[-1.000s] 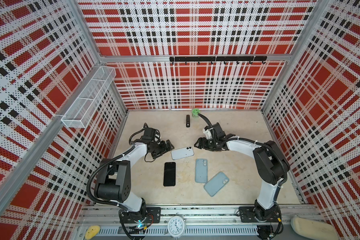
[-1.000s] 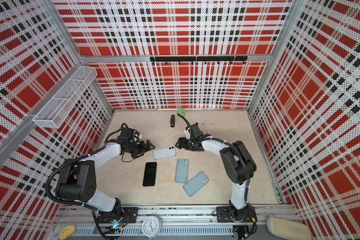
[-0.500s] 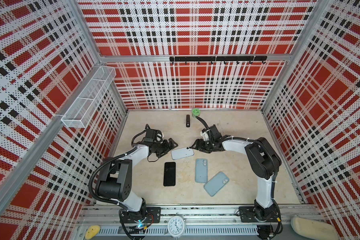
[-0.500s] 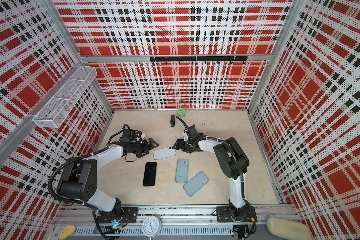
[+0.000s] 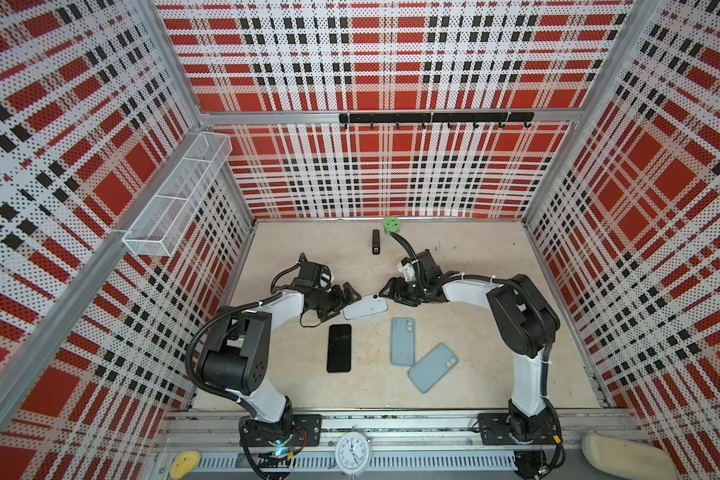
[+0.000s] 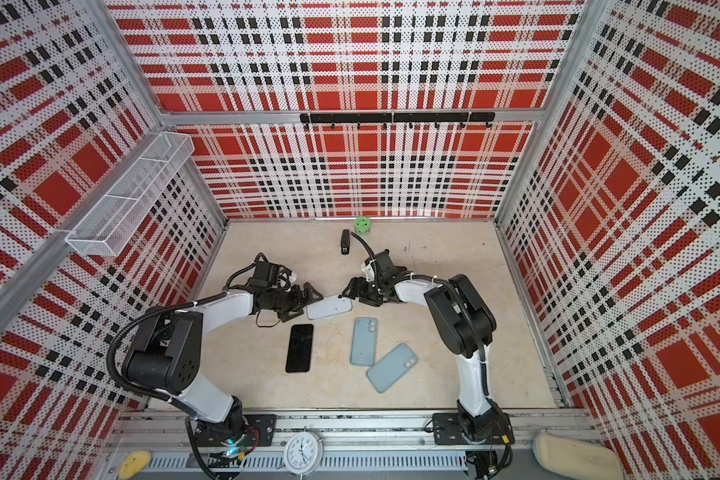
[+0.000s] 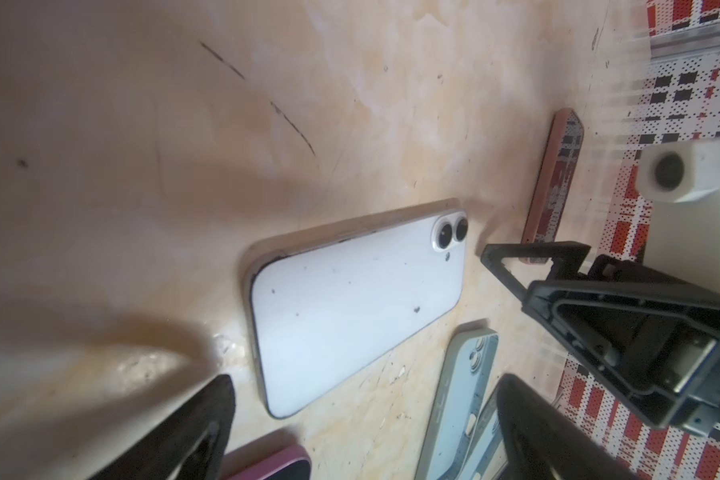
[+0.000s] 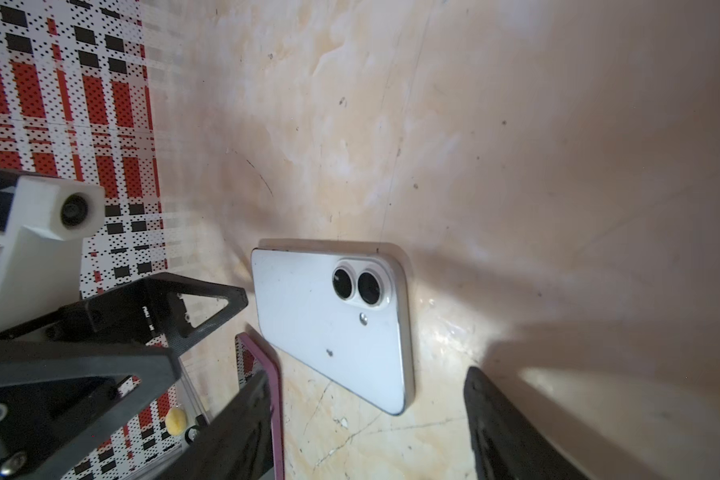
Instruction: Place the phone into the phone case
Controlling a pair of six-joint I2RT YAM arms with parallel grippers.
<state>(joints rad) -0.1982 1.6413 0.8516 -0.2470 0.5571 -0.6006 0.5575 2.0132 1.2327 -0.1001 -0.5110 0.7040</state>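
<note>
Presently the white phone point(image 5: 365, 306) lies flat, lenses up, between my grippers, its long axis running from one to the other. My left gripper point(image 5: 349, 298), jaws spread wide and empty, faces its plain end; my right gripper point(image 5: 389, 294), partly open and empty, faces the lens end; both reach in low, equally near
</note>
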